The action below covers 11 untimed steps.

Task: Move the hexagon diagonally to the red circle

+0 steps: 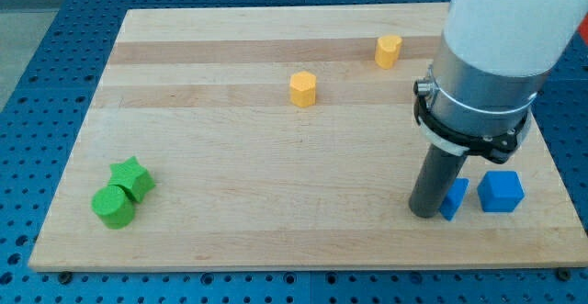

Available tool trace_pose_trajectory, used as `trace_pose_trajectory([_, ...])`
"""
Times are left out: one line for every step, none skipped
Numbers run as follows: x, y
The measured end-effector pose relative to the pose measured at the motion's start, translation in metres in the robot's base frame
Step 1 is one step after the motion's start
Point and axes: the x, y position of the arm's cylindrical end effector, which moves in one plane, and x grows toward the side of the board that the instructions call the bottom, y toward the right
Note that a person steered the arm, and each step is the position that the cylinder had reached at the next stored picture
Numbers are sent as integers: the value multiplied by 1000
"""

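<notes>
Low at the frame's right, the tip (425, 212) sits just beside a blue block (453, 198), well apart from the yellow hexagon (303, 89) at upper centre. No claw here, just a rod. No red circle shows, so I'd find it first, then come round behind the hexagon.

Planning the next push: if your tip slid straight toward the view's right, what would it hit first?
The small blue block, which sits right beside my tip on that side, apparently touching. Beyond it lies the blue cube, a little apart. Depth is hard to judge from one view.
</notes>
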Motion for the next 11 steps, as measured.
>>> trace_pose_trajectory([0, 16])
trace_pose_trajectory([0, 27])
trace_pose_trajectory([0, 27])
trace_pose_trajectory([-3, 16])
trace_pose_trajectory([-13, -12])
trace_pose_trajectory([-51, -36])
trace_pose_trajectory([-91, -69])
trace_pose_trajectory([-113, -104])
trace_pose_trajectory([-138, -125])
trace_pose_trajectory([-163, -144])
trace_pose_trajectory([-183, -156])
